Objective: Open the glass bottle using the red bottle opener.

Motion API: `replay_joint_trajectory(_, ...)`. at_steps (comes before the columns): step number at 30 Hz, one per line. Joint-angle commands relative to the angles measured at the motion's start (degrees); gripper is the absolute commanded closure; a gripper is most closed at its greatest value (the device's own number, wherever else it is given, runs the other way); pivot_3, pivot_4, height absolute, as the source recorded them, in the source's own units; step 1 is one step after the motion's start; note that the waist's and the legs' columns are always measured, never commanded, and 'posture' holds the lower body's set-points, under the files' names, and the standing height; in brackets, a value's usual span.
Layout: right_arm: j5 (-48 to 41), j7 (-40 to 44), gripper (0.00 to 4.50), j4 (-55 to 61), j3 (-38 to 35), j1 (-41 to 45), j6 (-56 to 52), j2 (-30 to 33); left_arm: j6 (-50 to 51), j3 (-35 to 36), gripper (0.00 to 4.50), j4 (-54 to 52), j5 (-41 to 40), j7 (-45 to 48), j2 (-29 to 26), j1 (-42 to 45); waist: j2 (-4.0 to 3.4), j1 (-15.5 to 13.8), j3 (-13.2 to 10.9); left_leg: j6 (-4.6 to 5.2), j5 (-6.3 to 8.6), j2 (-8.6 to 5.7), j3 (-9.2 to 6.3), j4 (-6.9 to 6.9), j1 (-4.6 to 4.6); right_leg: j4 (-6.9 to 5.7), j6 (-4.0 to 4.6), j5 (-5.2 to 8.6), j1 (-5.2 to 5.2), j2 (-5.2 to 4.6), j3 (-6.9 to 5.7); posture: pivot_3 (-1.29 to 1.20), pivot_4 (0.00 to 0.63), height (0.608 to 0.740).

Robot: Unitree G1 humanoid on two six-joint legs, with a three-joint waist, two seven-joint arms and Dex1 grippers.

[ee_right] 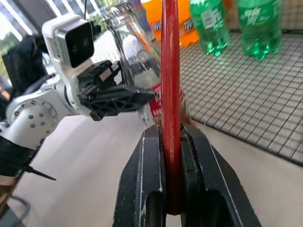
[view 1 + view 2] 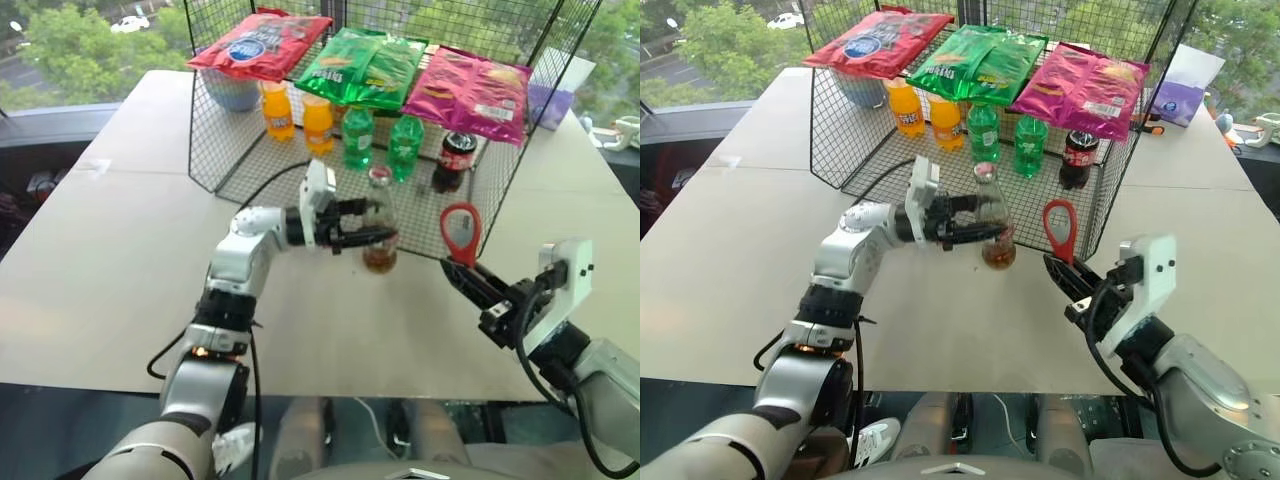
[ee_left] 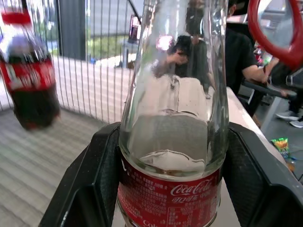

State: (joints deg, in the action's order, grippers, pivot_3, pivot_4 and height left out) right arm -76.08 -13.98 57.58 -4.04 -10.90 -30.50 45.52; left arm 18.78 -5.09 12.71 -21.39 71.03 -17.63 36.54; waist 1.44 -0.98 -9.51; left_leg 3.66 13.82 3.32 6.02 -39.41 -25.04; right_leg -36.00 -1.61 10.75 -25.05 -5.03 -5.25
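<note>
A: Where does the glass bottle (image 2: 380, 232) stand?
B: Upright at the middle of the desk (image 2: 120, 260), just in front of the wire rack (image 2: 250, 150). The left hand (image 2: 372, 222) reaches in from nine o'clock, and its black fingers (image 3: 90, 175) press the red label on either side, so it is pinching the bottle around the body.

A: And the red bottle opener (image 2: 460, 232)?
B: At three o'clock of the bottle, near it but apart. The right hand (image 2: 462, 272) clamps its handle between pressed-together fingers (image 1: 142, 184), with the ring-shaped head pointing up.

A: What sits behind them?
B: In the rack at twelve o'clock stand two orange bottles (image 2: 297, 117), two green bottles (image 2: 380, 140) and a dark cola bottle (image 2: 455, 158) with a red cap. Three snack bags lie on top: a red bag (image 2: 260, 45), a green bag (image 2: 365, 68) and a pink bag (image 2: 470, 90).
</note>
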Motion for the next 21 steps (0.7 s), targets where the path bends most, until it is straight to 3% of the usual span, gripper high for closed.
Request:
replay_joint_trajectory(1, 2.09, 1.25, 4.50, 0.41, 0.48, 0.88, -0.69, 0.04, -0.40, -1.06, 2.09, -4.23, -0.76, -0.03, -0.12, -0.28, 0.00, 0.05, 0.00, 0.00, 0.00, 0.00, 0.01, 0.00, 0.00, 0.00, 0.00, 0.00, 0.00, 0.00, 0.01, 0.00, 0.150, 0.728)
replay_joint_trajectory(2, 2.49, 1.31, 4.50, 0.34, 0.79, 1.02, -0.95, -0.09, -0.14, -1.26, 2.09, -3.96, -0.84, 0.08, -0.22, -0.34, 0.00, 0.05, 0.00, 0.00, 0.00, 0.00, 0.00, 0.00, 0.00, 0.00, 0.00, 0.00, 0.00, 0.00, 0.01, 0.00, 0.150, 0.728)
replay_joint_trajectory(4, 3.65, 1.79, 4.50, 0.26, 1.28, 0.47, -1.12, -0.51, 0.13, -1.38, 1.06, -3.10, -1.06, 0.60, -0.50, -0.09, -0.02, 0.02, 0.02, 0.00, 0.00, -0.03, 0.00, 0.01, 0.00, 0.00, 0.00, 0.00, 0.00, 0.03, 0.00, 0.00, 0.150, 0.728)
replay_joint_trajectory(7, 5.67, 2.96, 4.50, 0.34, 1.20, -1.25, -1.15, -1.19, -0.66, -1.62, 0.02, -3.50, -1.05, 0.33, -0.54, 0.31, -0.02, 0.02, 0.02, 0.00, 0.00, -0.03, 0.00, 0.01, 0.00, 0.00, 0.00, 0.00, 0.00, 0.05, 0.00, 0.00, 0.150, 0.728)
replay_joint_trajectory(21, 12.08, 6.42, 4.50, 0.37, 0.07, -2.78, -1.92, -2.85, -0.77, -3.51, 0.02, -4.86, -1.89, 3.65, -1.75, 2.15, -0.03, 0.08, 0.03, 0.00, 0.00, -0.03, 0.02, 0.01, 0.03, -0.01, 0.00, 0.00, 0.00, 0.05, 0.01, 0.00, 0.150, 0.728)
